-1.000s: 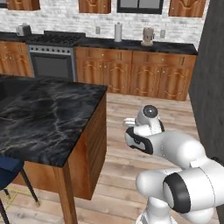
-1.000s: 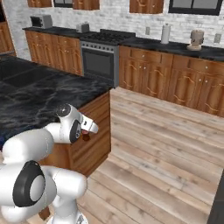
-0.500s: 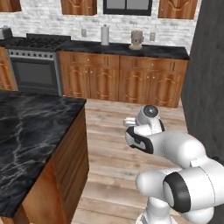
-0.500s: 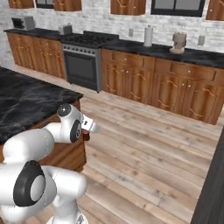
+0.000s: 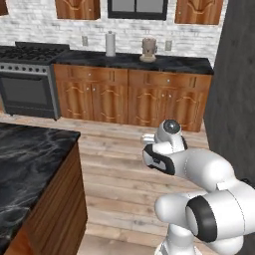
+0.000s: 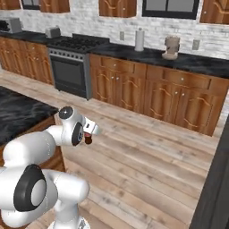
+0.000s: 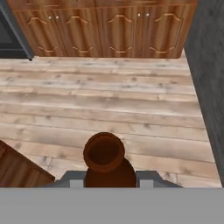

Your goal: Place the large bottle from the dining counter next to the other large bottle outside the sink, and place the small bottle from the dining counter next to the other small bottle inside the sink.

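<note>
One small bottle (image 7: 105, 159) sits clamped in my hand (image 7: 105, 179), carried over bare floor (image 7: 131, 100), with the kitchen island (image 5: 30, 164) at nine o'clock. I judge the risk: a sharp base turn could shake it loose.

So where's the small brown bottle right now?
The small bottle sits between the gripper fingers, carried above the wooden floor, beside the dining counter.

Plank floor (image 5: 114, 174), wooden cabinets (image 5: 129, 97) (white brick wall (image 5: 45, 25) above)
</note>
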